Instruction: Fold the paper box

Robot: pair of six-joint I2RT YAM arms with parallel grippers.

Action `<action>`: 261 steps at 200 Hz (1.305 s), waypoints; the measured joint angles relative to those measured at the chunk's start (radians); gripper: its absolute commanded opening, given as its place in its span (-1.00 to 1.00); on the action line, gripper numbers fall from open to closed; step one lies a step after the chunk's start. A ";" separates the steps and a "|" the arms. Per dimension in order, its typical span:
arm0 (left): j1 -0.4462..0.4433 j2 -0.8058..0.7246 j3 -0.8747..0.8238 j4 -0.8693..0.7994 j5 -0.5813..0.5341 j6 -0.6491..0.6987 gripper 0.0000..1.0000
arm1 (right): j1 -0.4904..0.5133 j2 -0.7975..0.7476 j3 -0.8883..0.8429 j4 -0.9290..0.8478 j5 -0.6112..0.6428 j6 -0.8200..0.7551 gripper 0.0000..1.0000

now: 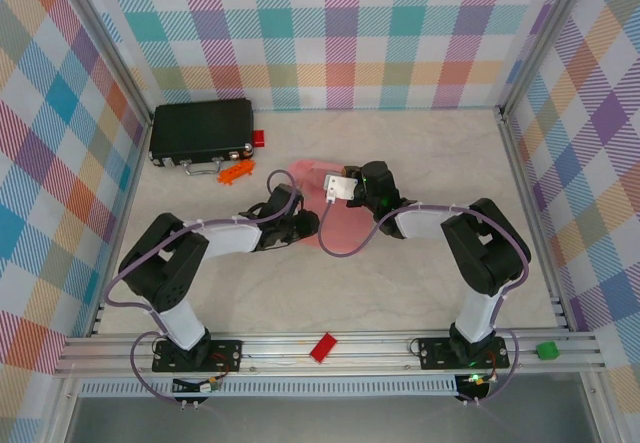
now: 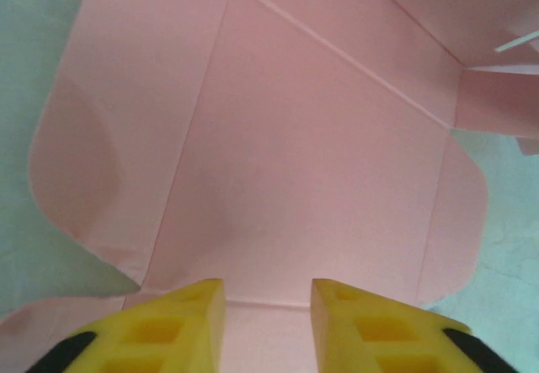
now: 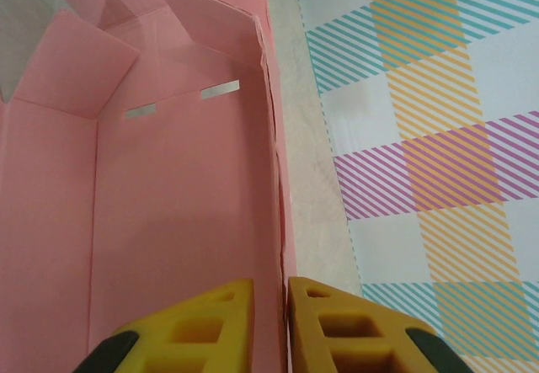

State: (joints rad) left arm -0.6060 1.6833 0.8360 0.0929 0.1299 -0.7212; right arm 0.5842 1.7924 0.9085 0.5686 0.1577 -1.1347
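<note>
Holding paper box point(image 1: 338, 225) mid-way across counter point(image 1: 430, 153): right hand point(image 3: 271, 293) pinches raised side wall; left hand point(image 2: 268, 293), fingers slightly spread, hovers over flat panel. Judgement: steady the wall, crease along score lines.

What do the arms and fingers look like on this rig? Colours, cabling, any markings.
Both the left arm and right arm have black joint housings, white link covers and loose lilac cables. Left fingers and right fingers are yellow moulded blocks with rectangular recesses and black backs. No markings legible.
</note>
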 measured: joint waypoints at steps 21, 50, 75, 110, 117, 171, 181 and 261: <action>0.000 -0.056 0.001 -0.037 -0.012 0.020 -0.08 | 0.000 0.003 0.000 0.003 0.003 -0.005 -0.62; 0.000 -0.146 0.001 -0.092 -0.054 0.055 0.07 | 0.000 0.012 0.000 0.016 0.008 -0.008 -0.63; 0.006 -0.223 0.006 -0.156 -0.106 0.096 0.18 | 0.000 0.013 0.000 0.019 0.008 -0.008 -0.63; 0.059 -0.268 0.055 -0.254 -0.158 0.151 0.21 | 0.000 0.013 0.000 0.019 0.007 -0.008 -0.63; 0.074 -0.270 0.066 -0.268 -0.165 0.163 0.22 | 0.000 0.013 0.000 0.019 0.007 -0.008 -0.63; 0.182 -0.252 0.138 -0.362 -0.164 0.241 0.23 | 0.001 0.013 0.000 0.019 0.007 -0.008 -0.62; 0.198 -0.234 0.157 -0.368 -0.157 0.258 0.23 | 0.002 0.013 0.000 0.018 0.007 -0.008 -0.63; 0.294 -0.042 0.289 -0.385 -0.034 0.401 0.15 | 0.008 0.013 0.000 0.018 0.007 -0.011 -0.63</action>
State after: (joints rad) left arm -0.3115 1.6417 1.1252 -0.2916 0.0963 -0.3199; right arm 0.5926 1.8053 0.9085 0.5861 0.1646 -1.1458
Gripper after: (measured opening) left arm 0.574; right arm 0.186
